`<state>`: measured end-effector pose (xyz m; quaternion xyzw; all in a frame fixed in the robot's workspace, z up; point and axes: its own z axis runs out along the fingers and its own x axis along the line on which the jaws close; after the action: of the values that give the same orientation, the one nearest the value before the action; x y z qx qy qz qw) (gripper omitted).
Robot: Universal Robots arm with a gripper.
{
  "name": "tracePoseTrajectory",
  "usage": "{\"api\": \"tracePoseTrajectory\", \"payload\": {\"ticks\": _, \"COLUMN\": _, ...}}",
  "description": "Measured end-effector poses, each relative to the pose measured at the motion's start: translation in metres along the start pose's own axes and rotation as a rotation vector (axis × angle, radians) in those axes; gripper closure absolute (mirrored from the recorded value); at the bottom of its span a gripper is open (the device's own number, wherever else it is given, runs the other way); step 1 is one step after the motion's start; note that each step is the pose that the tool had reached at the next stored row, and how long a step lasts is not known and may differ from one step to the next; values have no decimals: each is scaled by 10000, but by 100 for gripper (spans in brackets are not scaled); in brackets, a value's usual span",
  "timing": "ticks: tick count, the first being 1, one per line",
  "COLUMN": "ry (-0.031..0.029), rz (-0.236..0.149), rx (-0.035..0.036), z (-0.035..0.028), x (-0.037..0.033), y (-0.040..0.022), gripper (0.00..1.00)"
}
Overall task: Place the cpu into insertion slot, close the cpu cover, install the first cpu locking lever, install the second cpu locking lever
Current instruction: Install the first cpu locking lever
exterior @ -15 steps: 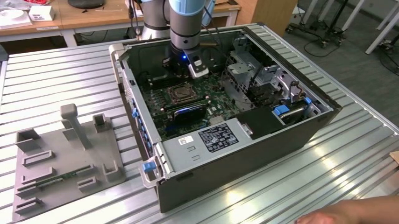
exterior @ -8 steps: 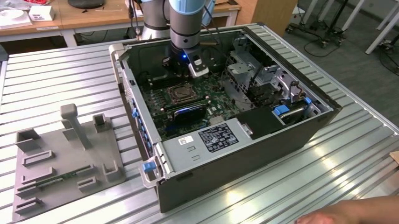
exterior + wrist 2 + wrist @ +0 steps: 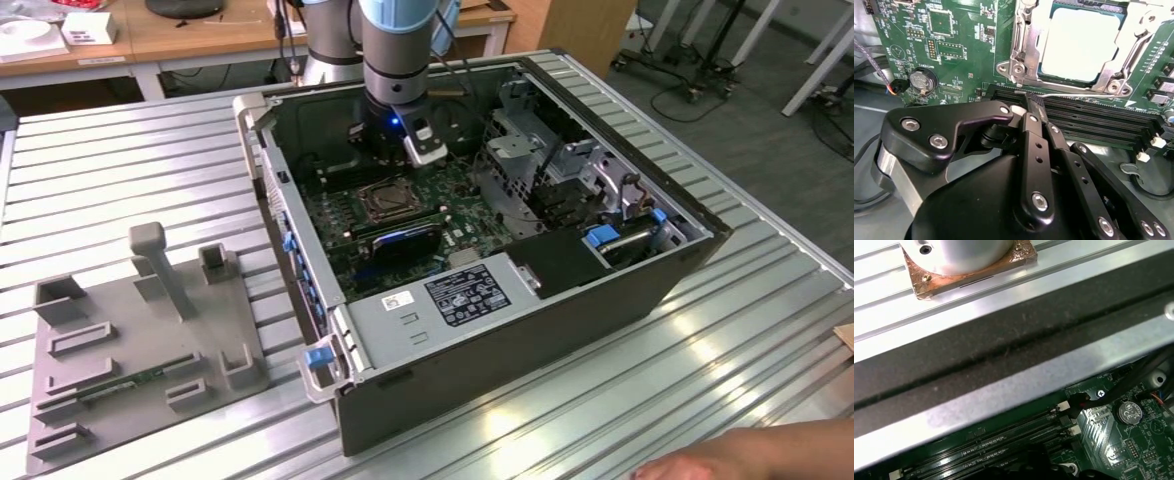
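Cpu sits in the slot, cover down over its edges. This is on the board in the open case. Lever lies beside the memory slots. Gripper is narrow, fingers together, tips touching the lever's end.

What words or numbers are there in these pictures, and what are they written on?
Nothing can be quoted; all the print is too small or blurred to read.
Black label: white print, too small.
White sticker beside it: too small.
Green motherboard: tiny white markings, unreadable.
Coin battery: stamped marks, blurred.
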<state>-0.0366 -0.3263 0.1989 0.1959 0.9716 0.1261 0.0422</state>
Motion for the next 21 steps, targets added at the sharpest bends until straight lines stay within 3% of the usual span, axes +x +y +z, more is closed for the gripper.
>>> {"api": "tracePoseTrajectory", "payload": {"ticks": 3, "ry": -74, "rz": -20, "rx": -33, "z": -1, "x": -4, "y": -9, "gripper": 90}}
{"api": "tracePoseTrajectory", "payload": {"ticks": 6, "ry": -108, "rz": -26, "rx": -46, "z": -3, "x": 1, "y": -21, "gripper": 90}}
{"api": "tracePoseTrajectory", "payload": {"ticks": 14, "ry": -123, "rz": -32, "rx": -53, "z": -29, "x": 180, "y": -94, "gripper": 90}}
{"api": "tracePoseTrajectory", "payload": {"ticks": 21, "ry": -148, "rz": -34, "rx": -59, "z": -28, "x": 196, "y": -93, "gripper": 90}}
